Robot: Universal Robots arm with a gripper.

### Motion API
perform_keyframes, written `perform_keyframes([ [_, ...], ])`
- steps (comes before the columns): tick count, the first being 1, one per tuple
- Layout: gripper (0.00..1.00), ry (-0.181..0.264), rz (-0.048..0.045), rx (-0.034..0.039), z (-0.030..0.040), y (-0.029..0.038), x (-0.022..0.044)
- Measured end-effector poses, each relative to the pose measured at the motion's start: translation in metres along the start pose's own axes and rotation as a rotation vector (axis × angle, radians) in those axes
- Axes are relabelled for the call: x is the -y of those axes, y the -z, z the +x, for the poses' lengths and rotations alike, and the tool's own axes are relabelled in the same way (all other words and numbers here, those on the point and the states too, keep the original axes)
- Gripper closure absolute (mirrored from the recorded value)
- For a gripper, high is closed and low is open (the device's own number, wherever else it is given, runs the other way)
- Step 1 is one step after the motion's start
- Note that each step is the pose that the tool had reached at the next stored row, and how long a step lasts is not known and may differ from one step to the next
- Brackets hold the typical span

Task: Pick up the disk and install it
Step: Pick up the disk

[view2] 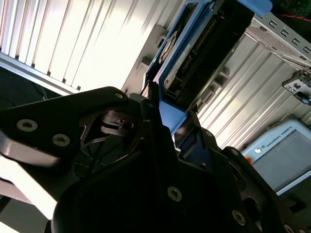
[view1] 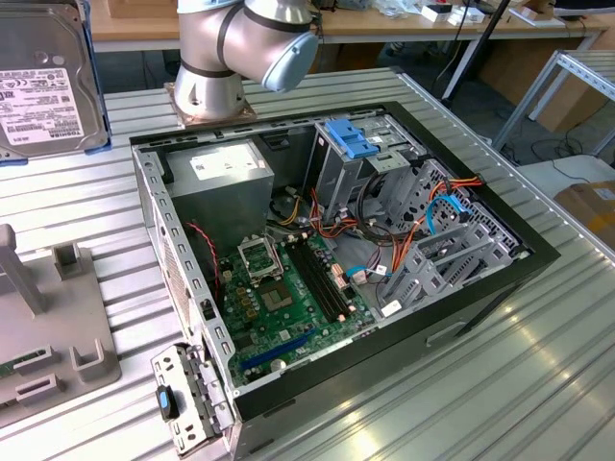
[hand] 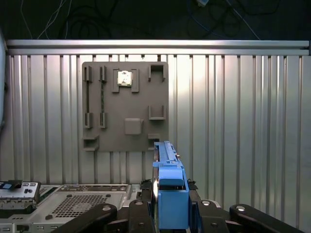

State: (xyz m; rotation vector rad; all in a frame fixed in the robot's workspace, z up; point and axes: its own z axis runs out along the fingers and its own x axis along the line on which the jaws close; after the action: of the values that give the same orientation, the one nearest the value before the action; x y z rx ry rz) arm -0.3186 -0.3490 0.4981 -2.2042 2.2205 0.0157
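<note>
The gripper (hand: 170,196) is clamped on the blue-framed end of the disk (hand: 165,155), with its jaws against both broad faces. The disk is held edge-on above the ribbed table (hand: 243,121), its long axis running straight out from the fingers. Beyond it lies a grey fixture plate (hand: 125,104). The exterior view shows the disk's labelled face, to that view's left of the arm (view1: 240,43) and the open computer case (view1: 159,221).

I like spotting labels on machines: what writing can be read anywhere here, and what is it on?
White label on the disk: several lines of print, too small to read.
Sticker on the power supply: too small to read.
Grey device, second wrist view: a maker's mark, not quoted here.
Nothing else carries legible text.
</note>
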Motion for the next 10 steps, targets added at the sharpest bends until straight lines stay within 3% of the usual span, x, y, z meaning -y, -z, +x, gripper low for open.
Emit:
perform_keyframes([
  [10, 0.63, 0.0, 0.0, 0.0, -0.0003, -0.0001, 0.0153],
])
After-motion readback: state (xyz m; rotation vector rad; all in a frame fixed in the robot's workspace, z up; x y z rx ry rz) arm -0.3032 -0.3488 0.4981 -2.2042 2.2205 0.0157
